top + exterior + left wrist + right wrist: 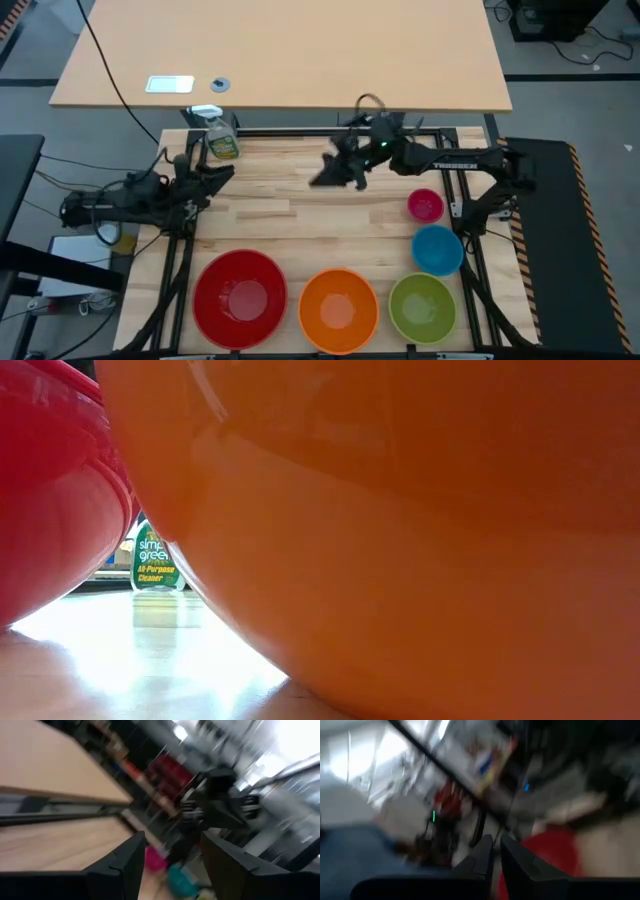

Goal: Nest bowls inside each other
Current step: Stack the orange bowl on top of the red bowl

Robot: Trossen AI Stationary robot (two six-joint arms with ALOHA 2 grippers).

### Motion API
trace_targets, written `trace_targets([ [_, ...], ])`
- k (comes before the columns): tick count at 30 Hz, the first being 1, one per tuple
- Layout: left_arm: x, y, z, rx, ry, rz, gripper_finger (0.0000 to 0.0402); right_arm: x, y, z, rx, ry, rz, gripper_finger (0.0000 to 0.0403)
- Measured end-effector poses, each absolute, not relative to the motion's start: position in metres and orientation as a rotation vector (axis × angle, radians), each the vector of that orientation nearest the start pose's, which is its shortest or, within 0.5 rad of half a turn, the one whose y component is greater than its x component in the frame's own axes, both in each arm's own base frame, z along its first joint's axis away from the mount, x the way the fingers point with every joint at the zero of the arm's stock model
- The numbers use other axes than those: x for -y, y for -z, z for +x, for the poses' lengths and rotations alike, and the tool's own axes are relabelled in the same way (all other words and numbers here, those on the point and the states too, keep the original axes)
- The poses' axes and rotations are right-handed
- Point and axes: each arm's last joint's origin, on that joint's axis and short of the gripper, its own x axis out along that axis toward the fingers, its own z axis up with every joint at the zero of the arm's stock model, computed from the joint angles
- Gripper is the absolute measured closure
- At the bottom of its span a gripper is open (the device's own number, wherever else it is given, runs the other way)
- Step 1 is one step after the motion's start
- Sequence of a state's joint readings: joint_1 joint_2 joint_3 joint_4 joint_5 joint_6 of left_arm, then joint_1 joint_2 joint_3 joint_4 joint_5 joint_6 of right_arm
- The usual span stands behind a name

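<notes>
Five bowls stand apart on their bases on the wooden table (290,215), none inside another. Along the near edge are the red (240,298), orange (338,310) and green (422,308) bowls. The blue bowl (437,249) and the pink bowl (425,205) stand at the right. My left gripper (215,178) is at the table's left edge, open and empty, its fingers (125,865) apart. My right gripper (330,175) hovers over the far middle of the table, shut (495,840) on nothing.
A yellow-green spray bottle (222,140) stands at the far left corner, close to my left gripper. The low view is filled by the orange bowl (400,540), with the red bowl (50,490) beside it. A larger tabletop (280,50) lies beyond the far edge.
</notes>
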State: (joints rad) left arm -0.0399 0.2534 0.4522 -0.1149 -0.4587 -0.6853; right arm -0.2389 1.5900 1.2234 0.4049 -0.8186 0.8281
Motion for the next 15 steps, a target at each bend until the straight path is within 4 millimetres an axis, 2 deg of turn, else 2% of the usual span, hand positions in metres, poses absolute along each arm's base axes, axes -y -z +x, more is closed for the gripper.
trace_targets([
  [3, -0.009, -0.297, 0.090, 0.079, -0.426, -0.655, 0.0186, 0.046, -0.323, 0.369, -0.425, -0.550, 0.799, 0.0361],
  [6, -0.009, -0.306, 0.094, -0.019, -0.459, -0.604, 0.0162, 0.023, -0.308, 0.375, -0.637, -0.494, 0.706, 0.0362],
  [11, -0.009, -0.315, 0.103, -0.064, -0.473, -0.575, 0.0142, -0.014, -0.297, 0.379, -0.893, -0.437, 0.473, 0.0357],
  [15, -0.012, -0.314, 0.105, -0.082, -0.468, -0.574, 0.0141, -0.040, -0.282, 0.384, -1.045, -0.405, 0.416, 0.0323],
])
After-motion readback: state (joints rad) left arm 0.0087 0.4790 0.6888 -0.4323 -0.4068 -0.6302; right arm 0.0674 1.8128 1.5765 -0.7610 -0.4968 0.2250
